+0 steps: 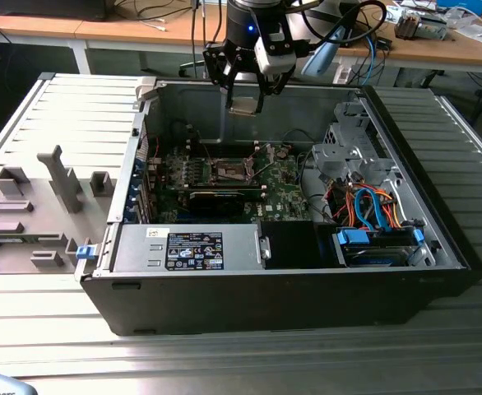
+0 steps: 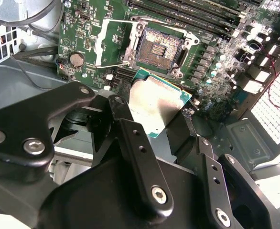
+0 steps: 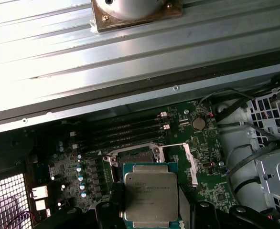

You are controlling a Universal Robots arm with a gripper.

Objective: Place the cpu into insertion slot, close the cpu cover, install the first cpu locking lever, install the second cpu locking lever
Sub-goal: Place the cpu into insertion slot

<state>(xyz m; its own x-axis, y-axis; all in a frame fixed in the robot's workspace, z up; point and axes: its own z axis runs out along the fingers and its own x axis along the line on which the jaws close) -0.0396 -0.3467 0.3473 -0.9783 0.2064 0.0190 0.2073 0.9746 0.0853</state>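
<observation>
My gripper (image 1: 245, 97) hangs above the motherboard of the open computer case (image 1: 307, 304) and is shut on the cpu (image 1: 243, 107). In both wrist views the cpu (image 2: 156, 102) (image 3: 151, 191) is a silvery square chip with a green edge, held between the black fingers (image 2: 135, 143) above the board. The insertion slot (image 2: 158, 46) (image 3: 136, 153) (image 1: 230, 171) lies bare below it, its brownish contact field showing; the chip hides part of it in the first wrist view. The cpu cover (image 2: 103, 44) (image 3: 189, 162) stands flipped open beside the socket.
The green motherboard (image 1: 278, 197) carries a row of narrow black slots (image 3: 125, 131) and a long black card (image 1: 216, 197). A drive cage (image 1: 352, 148), coloured cables (image 1: 373, 210) and a power supply (image 1: 196, 249) crowd the case. Grey fixtures (image 1: 60, 177) stand on the table at the exterior view's left.
</observation>
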